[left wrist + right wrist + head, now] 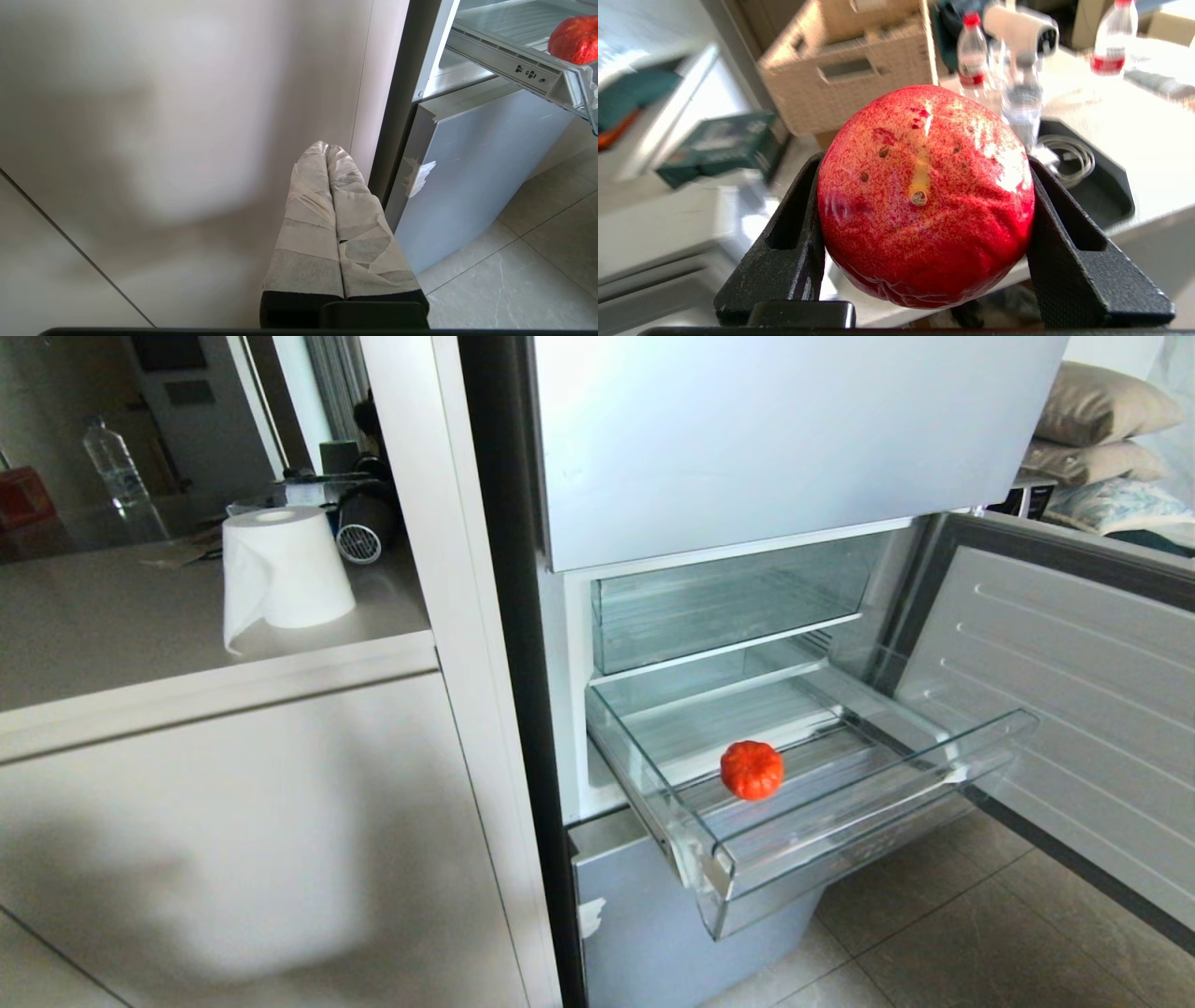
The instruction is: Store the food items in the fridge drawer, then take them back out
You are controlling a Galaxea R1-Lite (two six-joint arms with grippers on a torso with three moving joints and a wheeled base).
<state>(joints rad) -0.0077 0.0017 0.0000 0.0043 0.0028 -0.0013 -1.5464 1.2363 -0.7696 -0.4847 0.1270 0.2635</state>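
The fridge drawer (840,821) stands pulled out with an orange-red pumpkin (752,770) inside near its front lip, while the right gripper (924,242), clamping a glossy red fruit (924,196) away from the drawer, could let it slip; the left gripper (334,186) is closed, empty.

I see an orange-red ribbed pumpkin (752,770) in the clear, ribbed drawer (868,817). My right gripper (924,200), black, clamps a glossy red fruit (924,196) speckled yellow. My left gripper (328,154) is wrapped in pale grey tape. The fridge door (766,429) is silver-blue.
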